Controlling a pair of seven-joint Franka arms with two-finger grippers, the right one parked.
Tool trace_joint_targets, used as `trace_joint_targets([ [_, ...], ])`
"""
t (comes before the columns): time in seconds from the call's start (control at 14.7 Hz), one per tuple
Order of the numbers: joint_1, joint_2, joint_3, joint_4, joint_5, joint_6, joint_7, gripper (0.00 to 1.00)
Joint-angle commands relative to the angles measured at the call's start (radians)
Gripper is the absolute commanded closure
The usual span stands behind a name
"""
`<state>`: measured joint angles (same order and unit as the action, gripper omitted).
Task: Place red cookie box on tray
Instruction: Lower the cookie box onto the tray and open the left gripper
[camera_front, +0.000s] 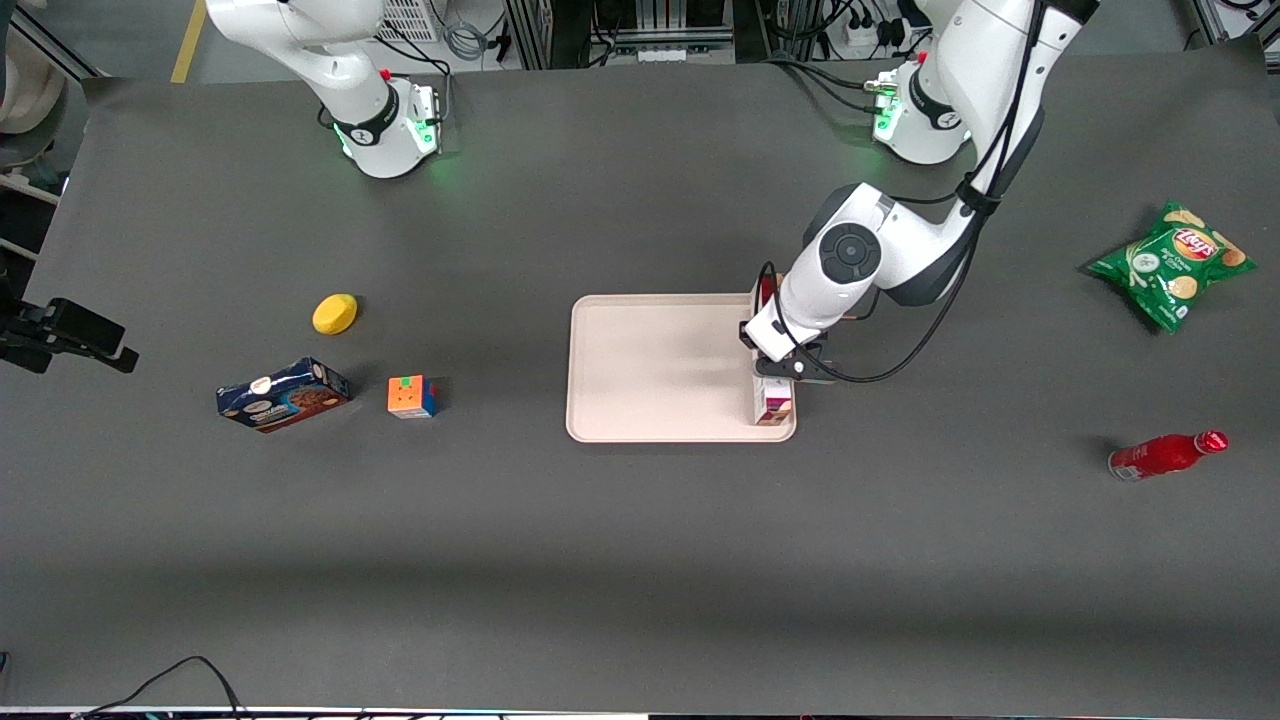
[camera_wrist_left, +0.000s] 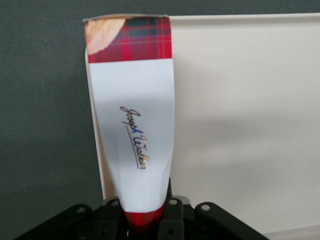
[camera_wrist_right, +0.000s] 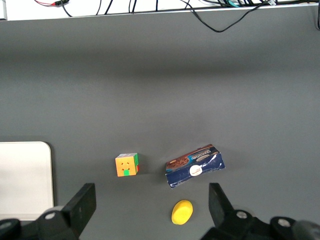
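Note:
The red cookie box (camera_front: 772, 405) is a long slim dark-red plaid box with a white label (camera_wrist_left: 135, 135). It lies along the edge of the pale cream tray (camera_front: 650, 370) that faces the working arm's end of the table, with its near end close to the tray's near corner. My gripper (camera_front: 785, 365) is shut on the box around its middle; the wrist hides most of the box in the front view. In the left wrist view the box (camera_wrist_left: 131, 45) runs out from between the fingers (camera_wrist_left: 172, 212), with the tray (camera_wrist_left: 245, 125) beside it.
A dark blue cookie box (camera_front: 283, 394), a colour cube (camera_front: 411, 396) and a yellow lemon-like object (camera_front: 335, 313) lie toward the parked arm's end. A green chip bag (camera_front: 1172, 262) and a red bottle (camera_front: 1165, 454) lie toward the working arm's end.

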<state>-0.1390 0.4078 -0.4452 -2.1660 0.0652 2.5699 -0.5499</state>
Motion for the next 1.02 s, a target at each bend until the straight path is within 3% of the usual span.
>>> trace_joint_targets([
  [0.0, -0.011, 0.006, 0.007, 0.000, 0.018, 0.021, -0.038, 0.72],
  [0.07, -0.011, 0.008, 0.007, 0.002, 0.016, 0.022, -0.038, 0.70],
  [0.2, -0.010, 0.014, 0.008, 0.005, 0.018, 0.024, -0.038, 0.56],
  [0.27, -0.010, 0.014, 0.010, 0.006, 0.018, 0.024, -0.038, 0.42],
  [0.41, -0.010, 0.014, 0.011, 0.014, 0.018, 0.021, -0.035, 0.00],
  [0.75, 0.006, -0.010, 0.011, 0.086, 0.018, -0.037, -0.028, 0.00],
  [0.95, 0.036, -0.062, 0.014, 0.161, 0.018, -0.173, 0.005, 0.00],
])
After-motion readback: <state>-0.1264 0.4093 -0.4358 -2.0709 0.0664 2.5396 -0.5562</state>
